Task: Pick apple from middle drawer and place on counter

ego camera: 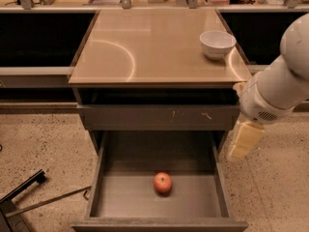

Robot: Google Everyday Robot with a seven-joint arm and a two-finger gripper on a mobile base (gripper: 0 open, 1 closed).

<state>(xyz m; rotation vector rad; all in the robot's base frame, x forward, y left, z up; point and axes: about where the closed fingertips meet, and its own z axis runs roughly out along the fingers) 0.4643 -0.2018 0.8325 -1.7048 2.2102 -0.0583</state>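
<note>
The apple (162,182), small and red-orange, sits on the bare floor of the open middle drawer (120,199), near its centre. The counter (149,45) is the glossy tan top above it. My gripper (244,141) hangs from the white arm at the right, just outside and above the drawer's right wall, to the right of and higher than the apple. It holds nothing that I can see.
A white bowl (217,43) stands at the counter's back right. A shut drawer front with pale scratch marks (159,116) is above the open drawer. A dark metal frame (21,192) lies on the speckled floor at the left. Dark cabinets flank both sides.
</note>
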